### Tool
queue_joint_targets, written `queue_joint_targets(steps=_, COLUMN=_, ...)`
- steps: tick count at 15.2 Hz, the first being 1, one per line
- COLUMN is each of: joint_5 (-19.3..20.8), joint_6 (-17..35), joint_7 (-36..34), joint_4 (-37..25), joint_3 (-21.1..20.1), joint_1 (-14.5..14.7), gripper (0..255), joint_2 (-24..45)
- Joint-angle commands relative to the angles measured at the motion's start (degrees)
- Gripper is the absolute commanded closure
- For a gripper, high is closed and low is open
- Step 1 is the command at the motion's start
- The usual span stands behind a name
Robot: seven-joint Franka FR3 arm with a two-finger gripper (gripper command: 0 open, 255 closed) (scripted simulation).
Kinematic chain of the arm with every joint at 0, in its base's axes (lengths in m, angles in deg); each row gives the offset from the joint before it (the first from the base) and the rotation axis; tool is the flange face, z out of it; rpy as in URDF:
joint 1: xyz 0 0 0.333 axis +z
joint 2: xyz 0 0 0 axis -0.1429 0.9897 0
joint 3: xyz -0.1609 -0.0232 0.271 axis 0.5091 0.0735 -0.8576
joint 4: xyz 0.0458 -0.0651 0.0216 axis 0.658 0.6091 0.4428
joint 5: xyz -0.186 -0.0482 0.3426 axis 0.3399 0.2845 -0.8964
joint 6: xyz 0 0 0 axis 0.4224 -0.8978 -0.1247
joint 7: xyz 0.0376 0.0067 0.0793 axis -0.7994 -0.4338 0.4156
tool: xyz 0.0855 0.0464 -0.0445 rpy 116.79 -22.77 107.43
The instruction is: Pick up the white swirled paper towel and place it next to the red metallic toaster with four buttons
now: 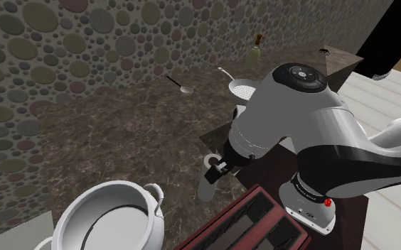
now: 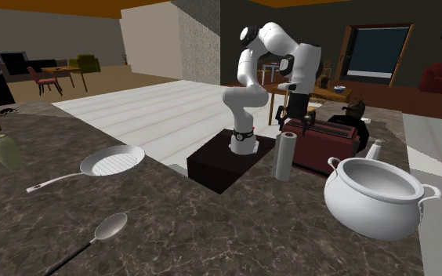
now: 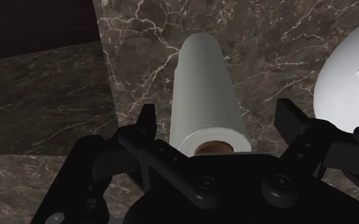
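The white paper towel roll (image 1: 207, 182) (image 2: 285, 156) stands upright on the dark marble counter (image 1: 121, 142), between the stand and the red toaster (image 1: 252, 221) (image 2: 327, 139). My black gripper (image 1: 221, 167) (image 2: 301, 114) hangs just above the roll's top, open. In the wrist view the paper towel roll (image 3: 205, 95) runs away from the gripper (image 3: 218, 121), with its cardboard core showing. Its fingers (image 3: 147, 124) stand apart on either side of the roll and do not touch it.
A large white lidless pot (image 1: 110, 216) (image 2: 374, 196) (image 3: 350, 76) sits close beside the roll and toaster. A pan (image 2: 114, 162) (image 1: 241, 87), a spoon (image 2: 106, 230) (image 1: 183, 87) and a bottle (image 2: 6, 150) (image 1: 254, 50) lie farther off on the counter. The dark stand (image 2: 226, 163) borders the roll.
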Motion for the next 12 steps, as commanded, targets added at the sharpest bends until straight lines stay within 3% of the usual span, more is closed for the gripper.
queue_joint_targets(steps=1, joint_5=0.2, joint_6=-2.3, joint_7=0.0, joint_4=-1.2, joint_3=0.8, joint_1=0.3, gripper=0, joint_2=-1.1)
queue_joint_targets(steps=4, joint_5=1.1, joint_6=-8.5, joint_7=0.1, joint_4=-5.1, joint_3=2.7, joint_1=0.8, gripper=0, joint_2=-3.4)
queue_joint_targets(steps=12, joint_5=1.1, joint_6=-8.5, joint_7=0.0, joint_4=-5.1, joint_3=2.7, joint_1=0.8, gripper=0, joint_2=-3.4)
